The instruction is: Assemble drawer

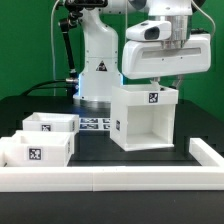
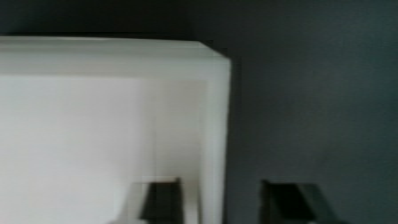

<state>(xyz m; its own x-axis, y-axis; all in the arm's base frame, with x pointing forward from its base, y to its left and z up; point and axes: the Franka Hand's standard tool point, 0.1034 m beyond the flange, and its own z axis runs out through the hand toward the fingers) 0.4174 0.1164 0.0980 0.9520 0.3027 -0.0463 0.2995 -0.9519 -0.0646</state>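
Note:
The white drawer casing stands upright in the middle of the table, its open side facing the camera and a tag on its front. My gripper is right above its top edge on the exterior view's right. In the wrist view the casing's wall runs between my two dark fingertips, with a small gap on one side; the gripper is open astride the wall. Two small white trays with tags sit at the exterior view's left.
A long low white rail runs along the front and up the right side. The marker board lies flat between the trays and the casing. The robot's base stands behind.

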